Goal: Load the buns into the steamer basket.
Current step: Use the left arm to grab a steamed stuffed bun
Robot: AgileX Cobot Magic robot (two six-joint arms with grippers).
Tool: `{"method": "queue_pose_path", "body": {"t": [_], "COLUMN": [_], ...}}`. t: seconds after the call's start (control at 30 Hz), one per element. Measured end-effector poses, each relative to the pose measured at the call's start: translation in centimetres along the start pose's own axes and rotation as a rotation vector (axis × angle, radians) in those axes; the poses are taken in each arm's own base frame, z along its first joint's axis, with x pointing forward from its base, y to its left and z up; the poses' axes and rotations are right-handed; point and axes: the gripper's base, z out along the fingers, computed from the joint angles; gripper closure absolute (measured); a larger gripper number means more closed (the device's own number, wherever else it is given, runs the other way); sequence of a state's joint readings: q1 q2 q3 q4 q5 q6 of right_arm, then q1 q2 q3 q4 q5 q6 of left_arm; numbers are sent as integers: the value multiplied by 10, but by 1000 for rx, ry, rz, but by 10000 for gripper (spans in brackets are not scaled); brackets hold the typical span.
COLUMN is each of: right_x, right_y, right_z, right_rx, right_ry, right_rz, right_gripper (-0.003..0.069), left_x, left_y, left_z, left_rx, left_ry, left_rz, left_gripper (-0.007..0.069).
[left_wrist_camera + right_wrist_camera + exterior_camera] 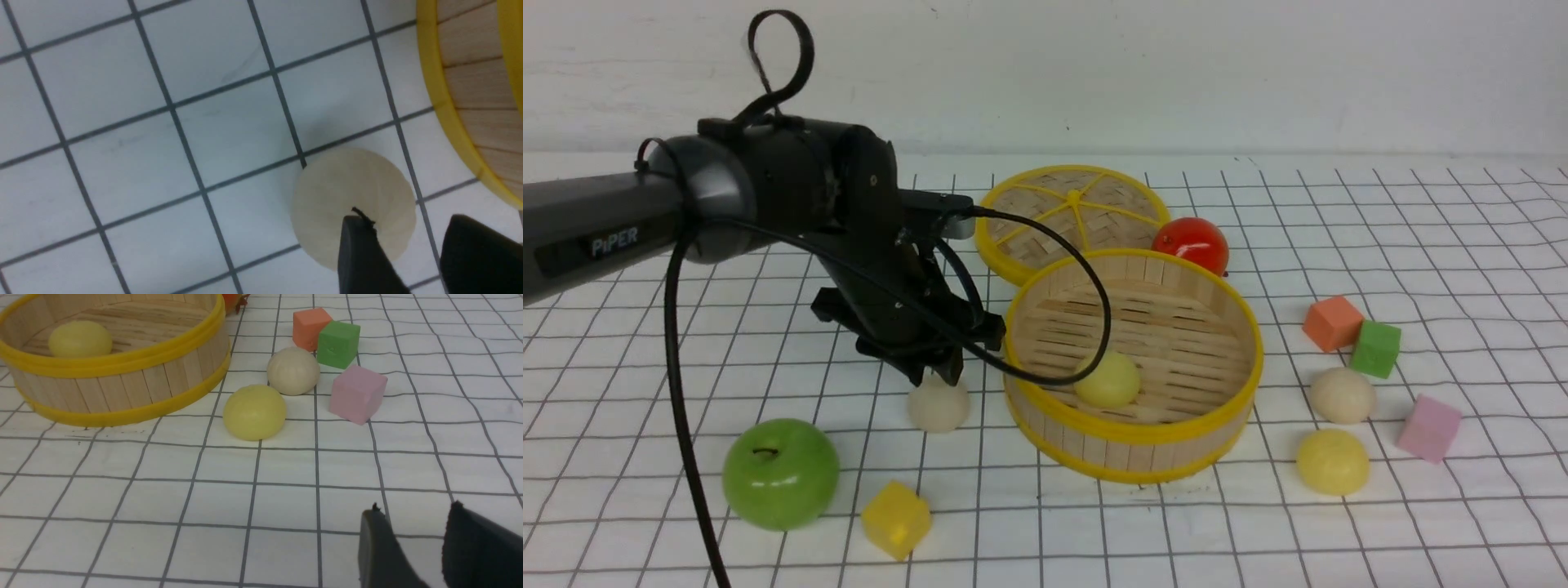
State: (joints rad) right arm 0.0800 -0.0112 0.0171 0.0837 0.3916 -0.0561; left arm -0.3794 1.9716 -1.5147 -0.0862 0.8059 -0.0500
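Basket (1134, 457) sits on the tabletop (1421, 245), one yellow bun (1107, 380) inside. Cream bun (939, 406) lies just left of its wall, under my left pincer (934, 377), the nearer arm. Jaws part-open, empty: one finger (359, 253) over the bun's crown, other on the basket side. I'd shift away from the basket to straddle it. Right pincer (412, 526) part-open, empty.

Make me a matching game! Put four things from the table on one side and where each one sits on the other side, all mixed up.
Things:
1. green apple
2. red fruit
3. pink cube
4. left gripper

Places:
A. right over a cream bun
B. beside the yellow cube
C. farthest to the robot's right
D. behind the steamer basket, by the woven lid

Pairs: 1-B, 2-D, 3-C, 4-A
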Motion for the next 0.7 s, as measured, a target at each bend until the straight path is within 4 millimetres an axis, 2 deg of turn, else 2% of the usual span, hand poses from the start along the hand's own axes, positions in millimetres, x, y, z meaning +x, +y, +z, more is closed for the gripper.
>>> {"method": "queue_pose_path", "body": {"t": [0.33, 0.47, 0.6, 0.7], "right_x": [0, 0, 0, 0], "right_y": [0, 0, 0, 0], "right_z": [0, 0, 0, 0], "right_rx": [0, 0, 0, 0], "right_ry": [0, 0, 0, 0], "right_rz": [0, 0, 0, 0], "right_gripper": [420, 420, 420, 419], "left_x": [1, 1, 1, 2], "left_y": [4, 4, 4, 4], "left_z": [22, 23, 23, 23], "left_rx": [-31, -32, -32, -33], "left_ry": [18, 17, 20, 30], "left_rz": [26, 26, 26, 27], "left_gripper": [346, 389, 494, 603]}}
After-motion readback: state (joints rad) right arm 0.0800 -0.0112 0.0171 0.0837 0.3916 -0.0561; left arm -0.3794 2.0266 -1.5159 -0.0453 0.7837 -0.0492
